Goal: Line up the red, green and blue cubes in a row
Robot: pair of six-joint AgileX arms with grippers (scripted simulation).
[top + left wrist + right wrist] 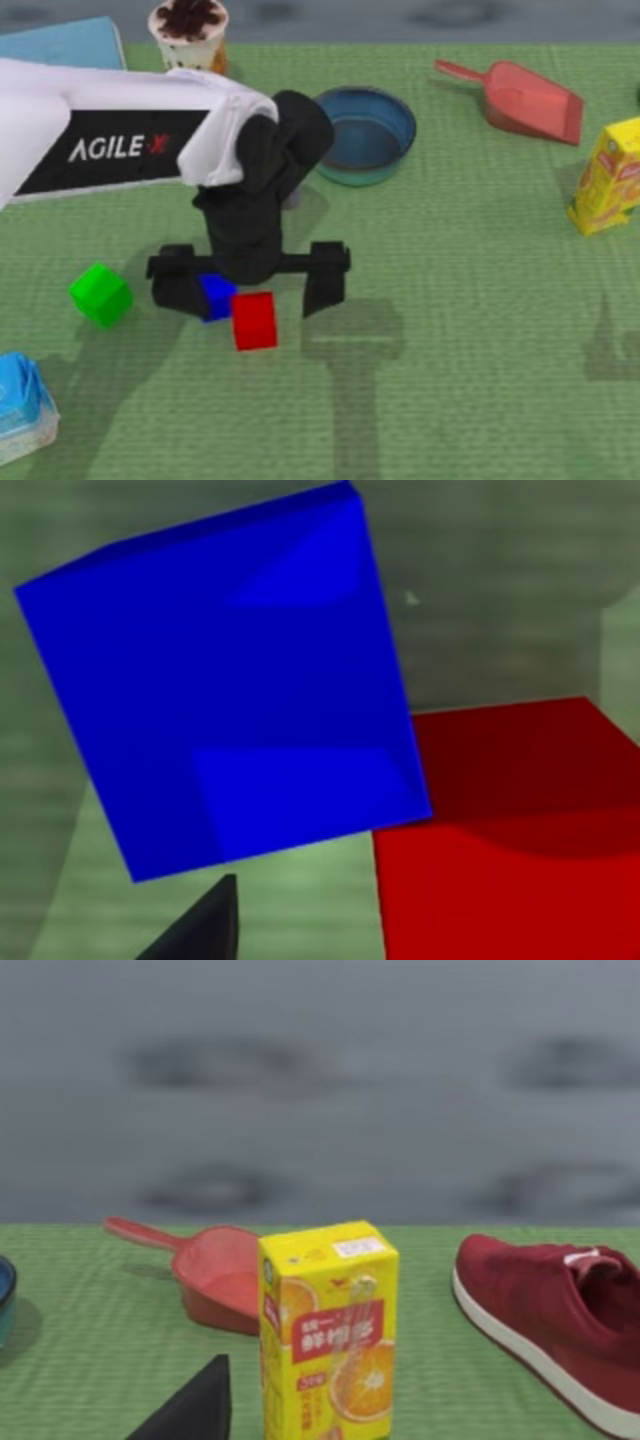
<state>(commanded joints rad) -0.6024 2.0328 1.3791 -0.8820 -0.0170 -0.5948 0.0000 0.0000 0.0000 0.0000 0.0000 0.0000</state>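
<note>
From above, my left claw [248,283] hangs spread wide over the green tabletop [470,330], its two black fingers [326,278] standing well apart with the blue cube [217,296] between them, close to the finger on the top view's left. The red cube [254,320] sits just beside the blue one, nearer the front edge; whether the two touch I cannot tell from above. The green cube [100,294] lies apart, further toward the table's left.

My left wrist view shows the blue cube [225,690], tilted in the picture, with the red cube [510,830] against its lower corner and a dark fingertip [205,925] at the edge.

My right arm does not appear from above. Its wrist view shows a yellow juice carton [330,1330], a red scoop [215,1275] behind it and a dark red shoe [550,1305], which the top view does not show. I cannot tell the state of my right claw from the single dark tip visible there.
</note>
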